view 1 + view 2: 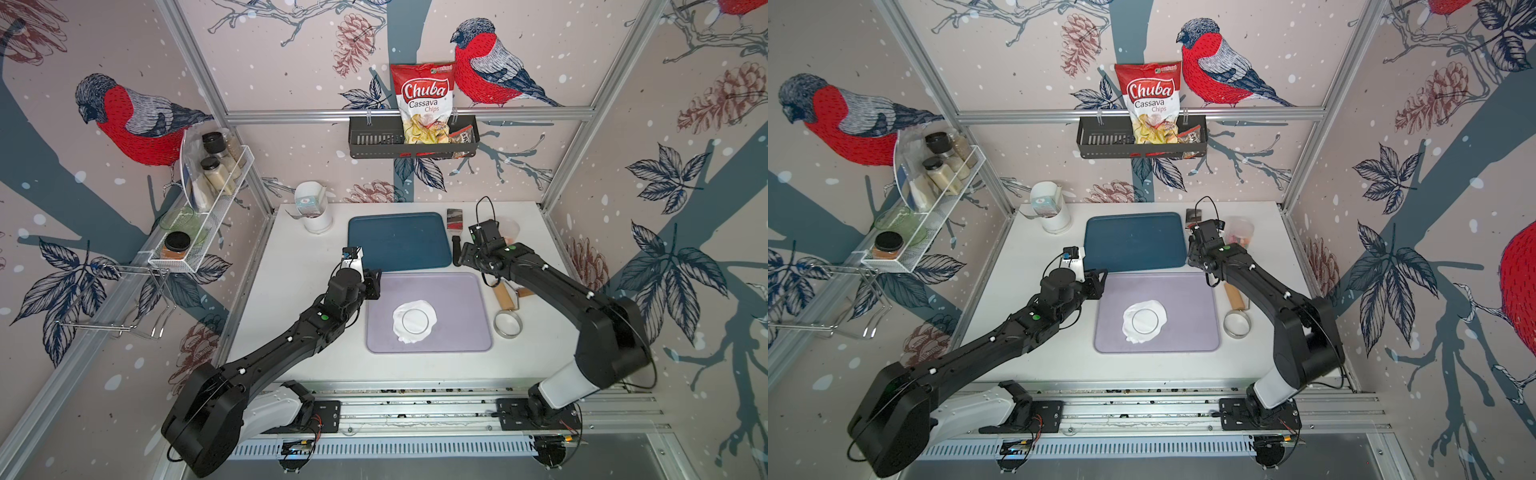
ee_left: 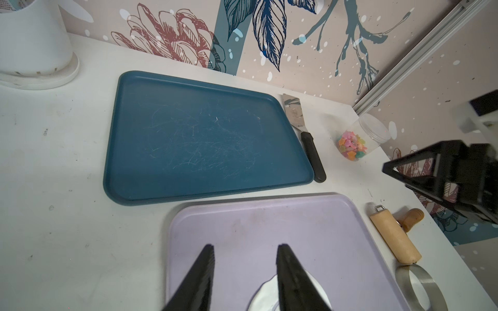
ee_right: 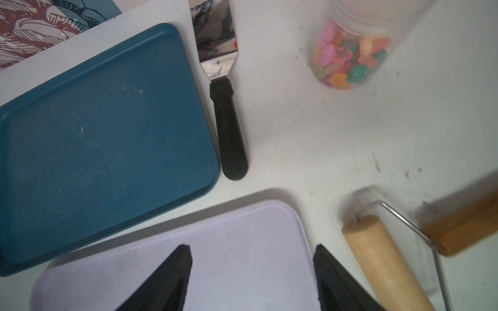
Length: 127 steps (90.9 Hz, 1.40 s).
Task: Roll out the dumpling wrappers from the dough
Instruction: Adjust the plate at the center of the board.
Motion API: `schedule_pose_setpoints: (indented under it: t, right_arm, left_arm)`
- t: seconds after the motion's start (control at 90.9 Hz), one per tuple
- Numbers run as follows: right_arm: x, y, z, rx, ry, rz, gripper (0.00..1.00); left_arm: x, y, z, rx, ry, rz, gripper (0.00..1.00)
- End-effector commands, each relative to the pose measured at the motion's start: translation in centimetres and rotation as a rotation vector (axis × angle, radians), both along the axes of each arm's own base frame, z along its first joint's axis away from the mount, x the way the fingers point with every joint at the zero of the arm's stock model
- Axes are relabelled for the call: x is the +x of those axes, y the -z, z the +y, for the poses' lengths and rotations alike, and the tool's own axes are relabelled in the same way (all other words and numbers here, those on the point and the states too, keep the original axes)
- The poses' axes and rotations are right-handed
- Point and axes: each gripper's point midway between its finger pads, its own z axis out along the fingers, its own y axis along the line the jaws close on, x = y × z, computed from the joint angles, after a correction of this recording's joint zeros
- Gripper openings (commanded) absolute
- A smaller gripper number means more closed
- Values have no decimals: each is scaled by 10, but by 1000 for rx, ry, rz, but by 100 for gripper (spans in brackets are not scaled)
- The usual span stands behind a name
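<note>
The dough [image 1: 402, 332] lies flattened and white in the middle of the lilac tray [image 1: 465, 299]. A round dumpling wrapper [image 1: 415, 321] is outlined inside it, seen in both top views. My left gripper [image 2: 245, 246] hovers over the tray's left far part, open and holding nothing; the dough [image 2: 262, 296] shows beside one finger. Above the tray's far right corner my right gripper [image 3: 252, 247] stands wide open and empty. The wooden rolling pin [image 1: 503, 296] and the metal ring cutter [image 1: 508, 325] rest on the table right of the tray.
A dark blue tray [image 1: 399, 241] lies behind the lilac one. A spatula [image 3: 229, 129] with a black handle lies along its right edge. A jar of coloured candies [image 3: 347, 62] stands at the back right, and a white container [image 1: 316, 212] stands at the back left.
</note>
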Motion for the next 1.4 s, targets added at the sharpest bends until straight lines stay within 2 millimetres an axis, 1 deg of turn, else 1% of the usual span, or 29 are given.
schedule_pose_setpoints:
  t: [0.0,0.066,0.143,0.209,0.264,0.352,0.44,0.594,0.704,0.891,0.957,1.002,1.101,1.211,1.332,1.387]
  right_arm:
    - [29,17,5,-37,-84,6,75]
    - [40,34,4,-29,-92,42,75]
    - [51,46,6,-63,-105,61,75]
    - [54,57,11,-85,-132,91,75]
    - [57,68,10,-113,-130,110,74]
    - [59,82,13,-98,-142,135,72]
    - [59,93,10,-122,-120,161,71]
    - [51,107,6,-126,-115,189,67]
    - [50,115,7,-108,-120,197,64]
    - [52,126,8,-110,-120,212,63]
    - [52,125,4,-126,-106,224,62]
    - [50,121,2,-130,-102,213,62]
    - [49,107,-1,-76,-94,170,65]
    - [49,99,-6,-40,-77,155,66]
    - [48,83,3,1,-109,118,70]
    - [49,77,1,-6,-97,103,71]
  left_arm:
    - [7,-14,0,-42,0,-38,40]
    - [10,-16,3,-49,-12,-43,40]
    - [12,-17,7,-49,-21,-50,41]
    - [14,-14,10,-41,-28,-47,41]
    - [15,-11,12,-34,-33,-39,41]
    - [16,-6,15,-30,-42,-30,41]
    - [15,-4,18,-30,-46,-27,41]
    - [13,1,20,-29,-50,-16,41]
    - [13,5,20,-28,-50,-9,41]
    - [14,5,19,-32,-44,-5,41]
    - [14,5,19,-29,-46,-3,41]
    - [14,5,20,-29,-46,-4,41]
    - [14,8,21,-26,-52,0,41]
    - [15,9,18,-28,-43,6,41]
    - [16,9,18,-33,-41,8,41]
    - [16,9,17,-37,-39,10,41]
